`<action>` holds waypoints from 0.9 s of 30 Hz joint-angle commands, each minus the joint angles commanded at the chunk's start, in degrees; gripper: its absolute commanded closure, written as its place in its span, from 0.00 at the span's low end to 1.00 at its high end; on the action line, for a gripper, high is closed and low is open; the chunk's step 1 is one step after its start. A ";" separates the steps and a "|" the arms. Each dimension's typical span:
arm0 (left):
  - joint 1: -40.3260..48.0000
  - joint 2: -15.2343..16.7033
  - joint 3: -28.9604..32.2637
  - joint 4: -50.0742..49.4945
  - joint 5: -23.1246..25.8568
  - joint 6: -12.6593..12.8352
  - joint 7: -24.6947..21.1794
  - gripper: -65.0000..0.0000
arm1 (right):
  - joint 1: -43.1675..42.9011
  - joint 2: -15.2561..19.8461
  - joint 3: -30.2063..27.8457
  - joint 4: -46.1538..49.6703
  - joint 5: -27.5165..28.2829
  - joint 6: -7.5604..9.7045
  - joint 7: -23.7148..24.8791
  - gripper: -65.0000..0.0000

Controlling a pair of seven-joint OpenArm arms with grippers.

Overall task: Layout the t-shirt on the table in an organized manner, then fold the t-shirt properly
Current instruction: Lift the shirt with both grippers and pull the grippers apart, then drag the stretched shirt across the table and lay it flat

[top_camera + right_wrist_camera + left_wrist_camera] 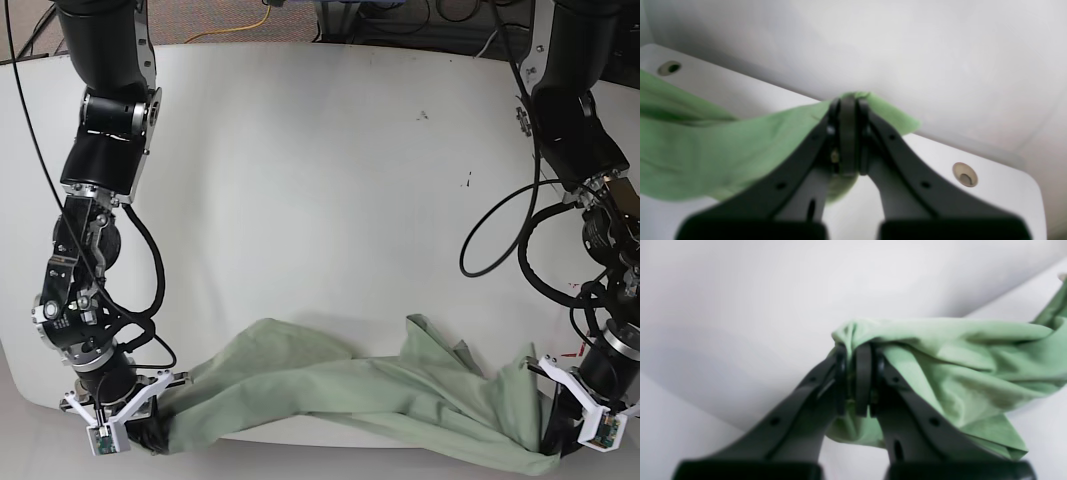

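Stretching across most of the base view, the table (320, 180) is bare and white over its whole far and middle part, so the open room for laying anything out lies away from both grippers, toward the arms' bases. The shirt (380, 390) sits along the near edge as one long rumpled band, its long axis running from side to side between the two arms, with a loose peak of cloth standing up a little past its middle and its lower folds seeming to reach the near rim. Neither arm is the nearer one: each holds one end of the band. The right gripper (847, 140), at the base view's left, has its jaws pressed together on a bunched corner, the cloth trailing off toward the other arm. The left gripper (858, 380), at the base view's right, is likewise clamped on a gathered wad of fabric, the rest of the shirt hanging away to its side. The band sags between them rather than being taut, so the next move probably calls for drawing the ends apart and carrying the cloth toward the bare middle. Nothing stands in that path; a grommet hole (965, 175) lies near the right gripper, and small dark specks (466, 182) farther off.
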 joint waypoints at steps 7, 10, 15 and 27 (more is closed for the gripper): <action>-0.97 0.00 -0.18 -0.53 0.00 0.00 0.09 1.00 | 1.41 1.05 0.09 0.00 -0.18 0.00 0.00 1.00; -1.14 0.18 -0.18 -0.70 0.00 0.00 0.09 1.00 | 1.58 2.20 0.18 0.00 -0.09 0.00 0.00 1.00; -1.14 0.26 -0.18 -1.05 0.00 0.00 0.09 0.99 | 1.58 3.25 0.26 0.00 -0.09 0.00 0.00 1.00; 5.63 1.85 -0.44 -2.46 -0.26 0.00 1.49 0.99 | -2.99 4.04 2.73 2.02 0.00 0.00 -4.48 1.00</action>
